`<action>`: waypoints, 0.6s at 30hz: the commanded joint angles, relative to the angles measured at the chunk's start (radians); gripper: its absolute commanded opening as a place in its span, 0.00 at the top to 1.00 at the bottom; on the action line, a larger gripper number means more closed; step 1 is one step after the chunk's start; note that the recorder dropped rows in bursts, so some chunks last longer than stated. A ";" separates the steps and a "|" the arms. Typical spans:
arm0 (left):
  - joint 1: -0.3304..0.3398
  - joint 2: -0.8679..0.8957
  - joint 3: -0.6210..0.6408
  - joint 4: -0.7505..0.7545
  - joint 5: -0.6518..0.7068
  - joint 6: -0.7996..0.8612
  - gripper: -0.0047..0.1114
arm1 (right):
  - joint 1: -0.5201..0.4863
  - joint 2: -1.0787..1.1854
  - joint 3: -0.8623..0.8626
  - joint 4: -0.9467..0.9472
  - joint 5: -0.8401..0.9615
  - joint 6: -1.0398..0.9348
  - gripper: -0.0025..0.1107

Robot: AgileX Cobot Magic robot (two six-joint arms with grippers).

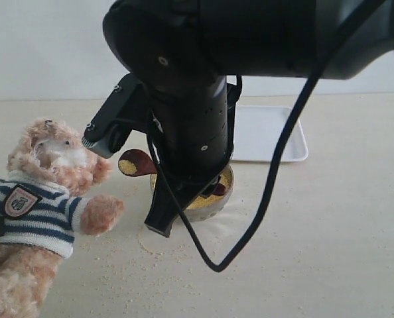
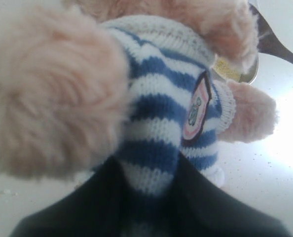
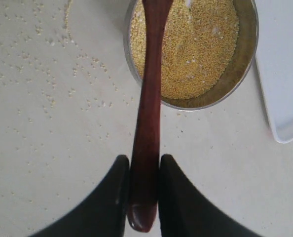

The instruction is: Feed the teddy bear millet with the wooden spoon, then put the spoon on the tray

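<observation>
Pinching wooden spoon [image 3: 147, 123] handle in right gripper [image 3: 144, 165] jaws, millet [image 3: 196, 49] just ahead; squeezing teddy bear [image 2: 151, 98] torso in left gripper [image 2: 145, 168] jaws.

The teddy bear [image 1: 44, 165] is covered in fluffy plush and knitted cloth, the wooden spoon [image 3: 147, 123] is finished smooth and glossy, and the bowl [image 3: 246, 61] is made of metal.

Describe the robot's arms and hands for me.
The right arm is a thick, glossy black cylinder dotted with pale screws, with a thin black cable looping off it. The left hand and right hand each end in two smooth black tapering fingers.
</observation>
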 commanded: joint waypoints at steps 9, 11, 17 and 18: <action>0.003 -0.008 0.002 -0.014 0.005 0.006 0.92 | 0.050 -0.015 -0.072 0.015 0.003 -0.007 0.84; 0.003 -0.008 0.002 -0.014 0.005 0.006 0.92 | 0.060 -0.015 -0.098 0.015 0.003 -0.007 0.84; 0.003 -0.008 0.002 -0.014 0.005 0.006 0.92 | 0.105 -0.015 -0.138 0.021 0.003 -0.012 0.84; 0.003 -0.008 0.002 -0.014 0.005 0.006 0.92 | 0.113 -0.015 -0.143 0.024 0.003 -0.012 0.84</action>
